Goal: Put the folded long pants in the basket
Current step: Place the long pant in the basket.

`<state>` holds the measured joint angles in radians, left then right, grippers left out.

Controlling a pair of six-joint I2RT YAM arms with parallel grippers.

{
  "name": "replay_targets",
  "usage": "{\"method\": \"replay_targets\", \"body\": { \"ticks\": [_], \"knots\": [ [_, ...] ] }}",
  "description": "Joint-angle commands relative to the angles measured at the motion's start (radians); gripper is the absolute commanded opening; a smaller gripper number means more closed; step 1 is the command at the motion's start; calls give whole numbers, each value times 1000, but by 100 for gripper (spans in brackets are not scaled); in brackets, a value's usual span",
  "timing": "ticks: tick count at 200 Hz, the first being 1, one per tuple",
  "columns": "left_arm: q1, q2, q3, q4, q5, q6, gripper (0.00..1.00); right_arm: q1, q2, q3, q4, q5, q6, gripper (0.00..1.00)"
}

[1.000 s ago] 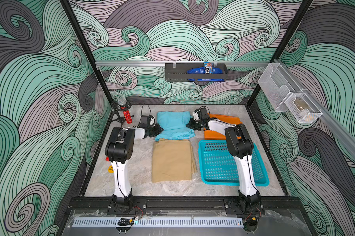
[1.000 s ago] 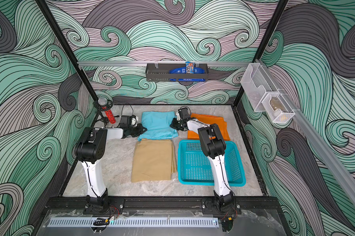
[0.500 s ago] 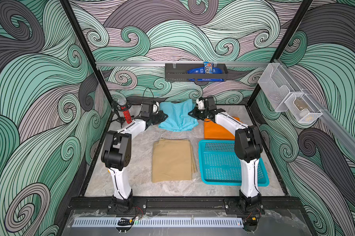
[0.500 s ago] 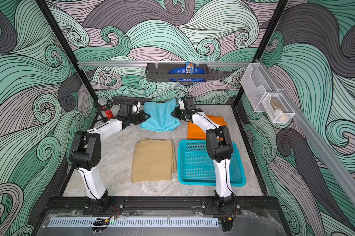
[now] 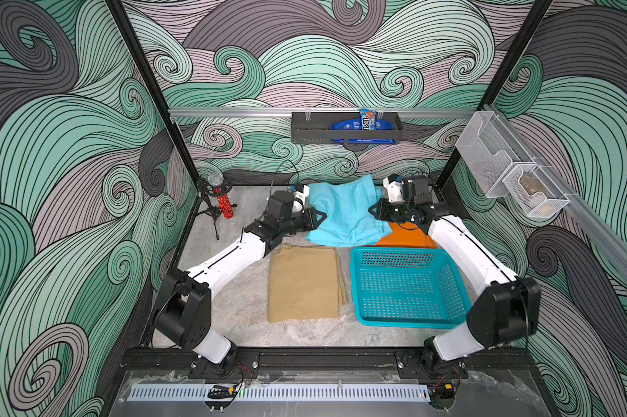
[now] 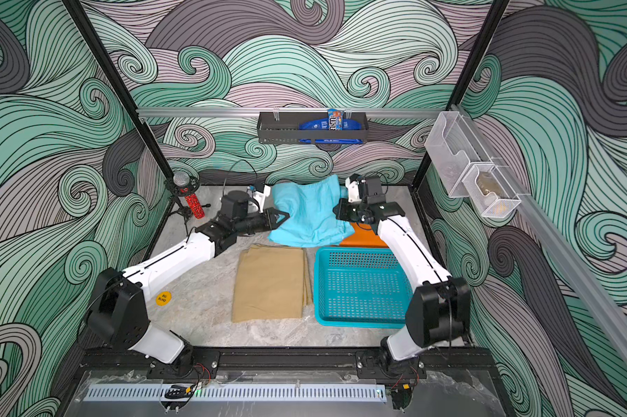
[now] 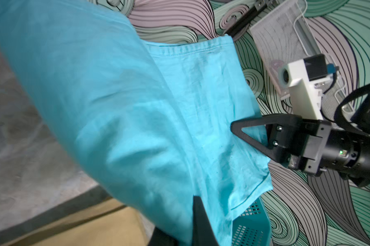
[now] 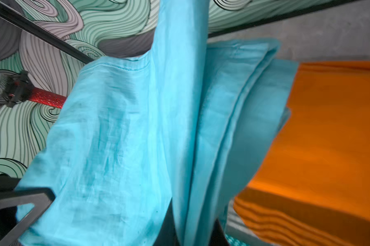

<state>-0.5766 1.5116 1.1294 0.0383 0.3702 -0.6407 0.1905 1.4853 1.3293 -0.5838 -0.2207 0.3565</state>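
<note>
While the left gripper (image 5: 317, 218) pinches one side edge of the blue pants (image 5: 344, 213), the right gripper (image 5: 373, 211) clamps the opposite edge. Two holds, I'd say, to keep the fold from spilling open as it hangs lifted at the back. Nearer us: tan pants (image 5: 303, 281) flat mid-table, basket (image 5: 395, 250) beside them empty, orange pants (image 5: 409, 238) just behind it.

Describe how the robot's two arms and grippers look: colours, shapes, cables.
Both the left arm and the right arm have smooth white links with a thin black line along them, and bulky black joint housings. The left gripper and the right gripper have black, hollow triangular fingers. A white camera block sits at each wrist, with a black cable beside it.
</note>
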Motion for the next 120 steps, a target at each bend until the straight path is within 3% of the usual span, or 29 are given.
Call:
{"method": "replay_targets", "body": {
  "ticks": [1, 68, 120],
  "knots": [
    [-145, -82, -27, 60, -60, -31, 0, -34, -111, -49, -53, 112, -35, 0],
    [-521, -98, -28, -16, -210, -97, 0, -101, -390, -214, -241, 294, -77, 0],
    [-551, 3, 29, -95, -234, -146, 0, -146, -550, -285, -327, 418, -61, 0]
  ]
}}
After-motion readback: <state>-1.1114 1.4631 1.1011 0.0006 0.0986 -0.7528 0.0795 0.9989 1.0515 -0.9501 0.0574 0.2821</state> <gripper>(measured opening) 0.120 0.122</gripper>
